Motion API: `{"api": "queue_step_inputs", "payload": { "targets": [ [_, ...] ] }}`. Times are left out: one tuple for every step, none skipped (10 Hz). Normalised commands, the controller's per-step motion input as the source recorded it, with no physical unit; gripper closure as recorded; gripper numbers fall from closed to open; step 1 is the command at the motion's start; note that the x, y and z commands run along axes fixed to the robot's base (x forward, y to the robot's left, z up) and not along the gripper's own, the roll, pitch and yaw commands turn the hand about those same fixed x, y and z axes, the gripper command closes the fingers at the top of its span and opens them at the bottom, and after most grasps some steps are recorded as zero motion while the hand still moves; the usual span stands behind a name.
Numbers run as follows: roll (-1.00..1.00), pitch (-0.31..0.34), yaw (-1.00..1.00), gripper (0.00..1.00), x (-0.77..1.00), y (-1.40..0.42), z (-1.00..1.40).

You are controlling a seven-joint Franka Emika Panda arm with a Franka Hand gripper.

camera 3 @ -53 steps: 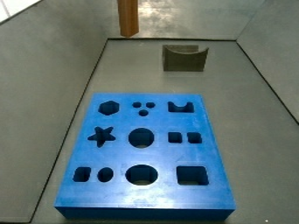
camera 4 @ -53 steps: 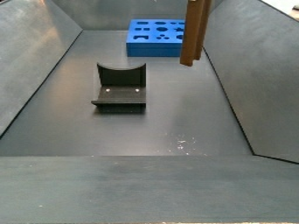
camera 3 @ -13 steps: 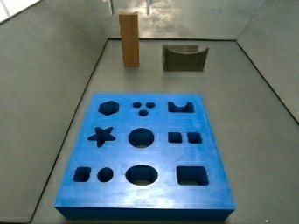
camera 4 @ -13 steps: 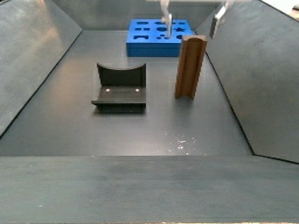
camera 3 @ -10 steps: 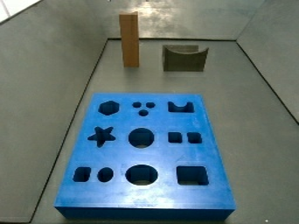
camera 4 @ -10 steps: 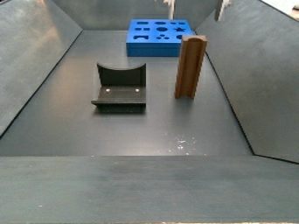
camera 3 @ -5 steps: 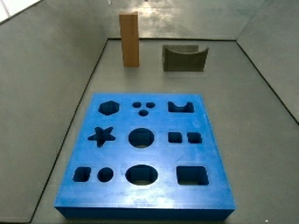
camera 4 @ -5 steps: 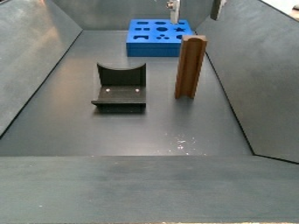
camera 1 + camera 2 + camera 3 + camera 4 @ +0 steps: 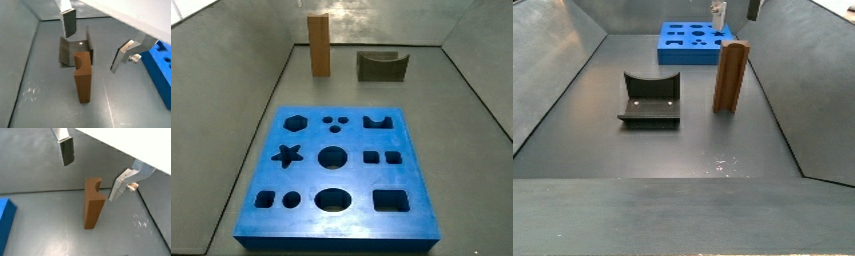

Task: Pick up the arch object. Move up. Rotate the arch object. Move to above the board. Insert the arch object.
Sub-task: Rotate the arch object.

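Observation:
The arch object, a tall orange-brown wooden block, stands upright on the grey floor in both side views (image 9: pixel 318 45) (image 9: pixel 731 77). In both wrist views (image 9: pixel 82 80) (image 9: pixel 93 205) its curved groove shows at its top end. My gripper (image 9: pixel 95 40) is open and empty above the block, one finger on each side, not touching it; it also shows in a wrist view (image 9: pixel 92 169). Only its fingertips show in a side view (image 9: pixel 735 10). The blue board (image 9: pixel 352 140) with dark cut-outs (image 9: pixel 687 57) lies flat, apart from the block.
The fixture, a dark olive-grey bracket with a curved notch, stands beside the arch object (image 9: pixel 381 66) (image 9: pixel 651 98) (image 9: pixel 75 50). Grey sloping walls close the floor in on all sides. An edge of the board shows in both wrist views (image 9: pixel 162 70) (image 9: pixel 3 223).
Earlier the arch object hung high in the air; now it stands on the floor, let go. Over the last second the fingertips have turned a little.

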Motion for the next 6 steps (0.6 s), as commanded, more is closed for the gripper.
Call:
{"api": "queue_step_inputs", "payload": {
  "targets": [
    [-0.01,0.006,1.0,0.0,0.03,0.0,-0.03],
    [-0.01,0.006,1.0,0.0,0.03,0.0,-0.03],
    [-0.01,0.007,1.0,0.0,0.03,0.0,-0.03],
    [-0.01,0.007,1.0,0.0,0.03,0.0,-0.02],
    [-0.01,0.007,1.0,0.0,0.03,0.0,-0.02],
    [-0.01,0.007,1.0,0.0,0.03,0.0,-0.02]
  ]
}}
